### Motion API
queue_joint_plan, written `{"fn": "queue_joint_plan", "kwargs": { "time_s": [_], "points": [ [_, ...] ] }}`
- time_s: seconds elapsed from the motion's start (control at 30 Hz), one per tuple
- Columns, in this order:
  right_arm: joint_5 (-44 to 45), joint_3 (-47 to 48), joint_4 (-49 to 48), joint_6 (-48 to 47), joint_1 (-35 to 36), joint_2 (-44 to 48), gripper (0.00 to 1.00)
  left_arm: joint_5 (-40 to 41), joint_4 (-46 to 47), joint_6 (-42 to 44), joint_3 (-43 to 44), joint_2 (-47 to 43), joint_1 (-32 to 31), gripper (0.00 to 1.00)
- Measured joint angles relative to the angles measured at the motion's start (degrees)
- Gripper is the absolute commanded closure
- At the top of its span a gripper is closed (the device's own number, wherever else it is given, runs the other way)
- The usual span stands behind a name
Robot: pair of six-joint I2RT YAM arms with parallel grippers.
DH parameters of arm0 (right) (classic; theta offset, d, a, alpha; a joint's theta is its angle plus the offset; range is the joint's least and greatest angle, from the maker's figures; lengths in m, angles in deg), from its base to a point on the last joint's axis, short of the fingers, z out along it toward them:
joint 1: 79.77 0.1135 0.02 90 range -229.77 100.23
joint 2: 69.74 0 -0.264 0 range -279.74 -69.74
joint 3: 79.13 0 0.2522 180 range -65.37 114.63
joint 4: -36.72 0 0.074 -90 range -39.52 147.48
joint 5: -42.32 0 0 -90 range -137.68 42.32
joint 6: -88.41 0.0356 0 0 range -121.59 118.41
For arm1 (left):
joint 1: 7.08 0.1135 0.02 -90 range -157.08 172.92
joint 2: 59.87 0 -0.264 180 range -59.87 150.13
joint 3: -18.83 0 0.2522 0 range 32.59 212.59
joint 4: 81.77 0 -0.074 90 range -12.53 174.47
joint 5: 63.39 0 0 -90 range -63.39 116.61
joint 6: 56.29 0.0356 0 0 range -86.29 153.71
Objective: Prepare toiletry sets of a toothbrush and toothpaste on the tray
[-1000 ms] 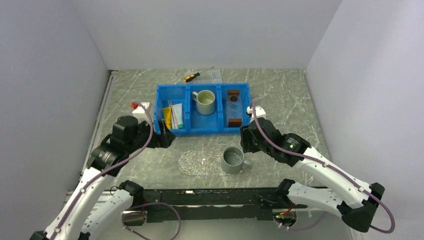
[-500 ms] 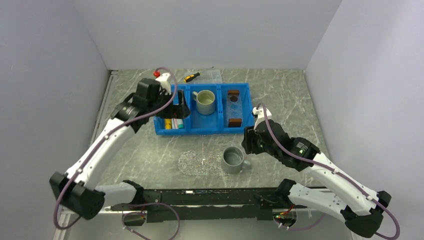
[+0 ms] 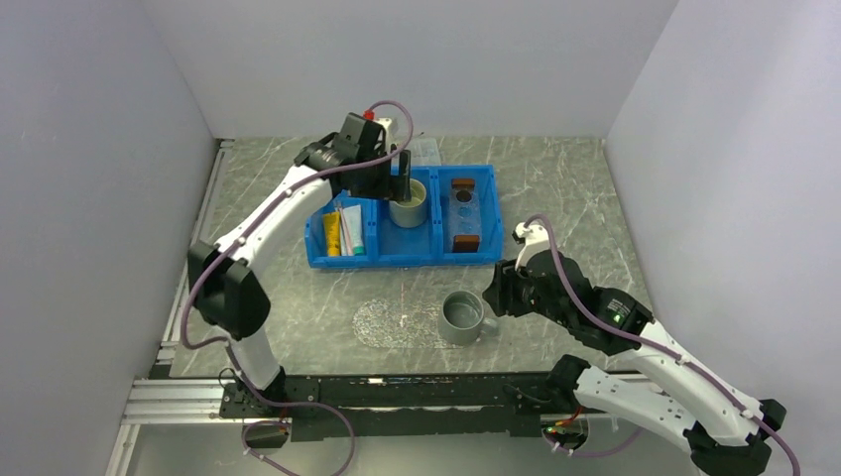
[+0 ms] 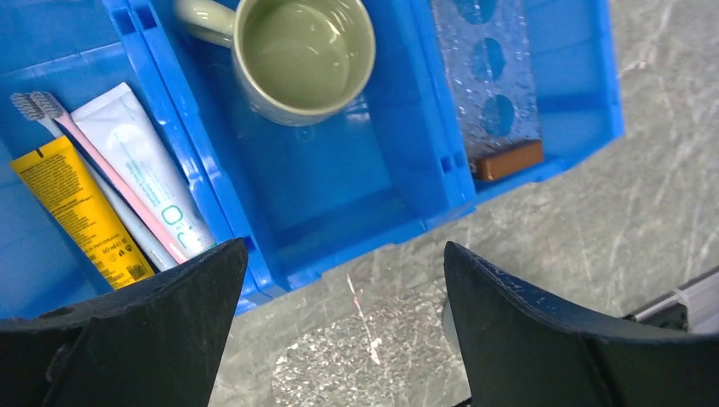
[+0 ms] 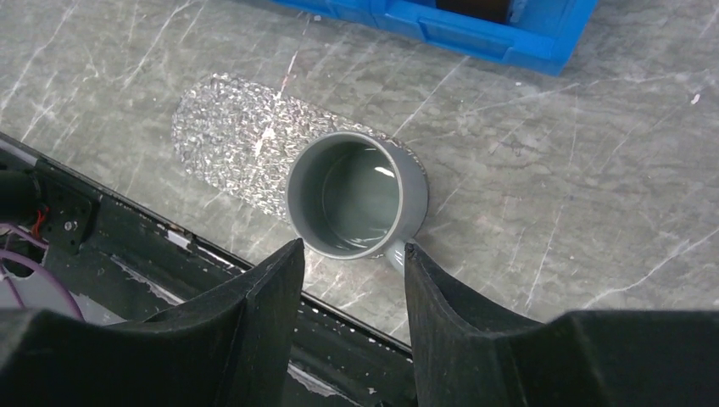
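The toothpaste (image 4: 140, 170), the thin pink toothbrush (image 4: 110, 174) and a yellow tube (image 4: 80, 212) lie in the left compartment of the blue bin (image 3: 407, 260); the toothpaste also shows in the top view (image 3: 353, 230). The clear tray (image 3: 463, 211) with brown end blocks lies in the right compartment, and shows in the left wrist view (image 4: 492, 85). My left gripper (image 3: 402, 181) is open and empty, held above the bin's middle compartment; in its own view (image 4: 343, 322) it frames the table. My right gripper (image 3: 493, 295) is open and empty beside a grey mug (image 3: 461, 317).
A green mug (image 4: 301, 55) stands in the bin's middle compartment. A clear textured mat (image 3: 392, 322) lies on the table left of the grey mug (image 5: 356, 195). A clear container (image 3: 428, 151) sits behind the bin. The black base rail (image 5: 127, 263) runs along the near edge.
My left arm has swung from the bin's near-left corner up and right, over the bin's back and middle compartment. My right gripper has drawn back a little toward the near right.
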Motion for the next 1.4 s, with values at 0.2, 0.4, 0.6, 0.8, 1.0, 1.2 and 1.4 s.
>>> {"fn": "queue_joint_plan", "kwargs": {
  "time_s": [0.2, 0.4, 0.6, 0.8, 1.0, 1.2, 1.4],
  "points": [
    [-0.35, -0.98, 0.24, 0.76, 0.00, 1.31, 0.52, 2.40, -4.61, -0.22, 7.89, 8.44, 0.00, 0.19],
    [-1.25, -2.12, -0.02, 1.57, 0.00, 2.60, 0.53, 2.40, -6.19, -2.95, 13.97, 13.92, 0.00, 0.24],
    [-2.34, -3.34, -0.37, 1.90, 0.00, 2.80, 0.53, 2.95, -7.80, -6.97, 17.79, 19.80, 0.00, 0.27],
    [-3.72, -4.76, -1.27, 2.05, 0.00, 3.58, 0.53, 3.89, -9.62, -9.92, 18.93, 23.28, 0.00, 0.30],
    [-4.72, -5.09, -1.66, 2.03, 0.00, 4.15, 0.53, 5.75, -10.86, -11.80, 21.94, 25.94, 0.31, 0.37],
    [-5.49, -5.11, -1.99, 2.03, 0.00, 4.68, 0.53, 6.45, -11.06, -13.70, 22.93, 28.02, 1.29, 0.41],
    [-6.16, -5.42, -2.38, 2.01, 0.00, 5.38, 0.53, 6.62, -11.04, -15.50, 23.65, 30.27, 2.45, 0.43]
  ]
}}
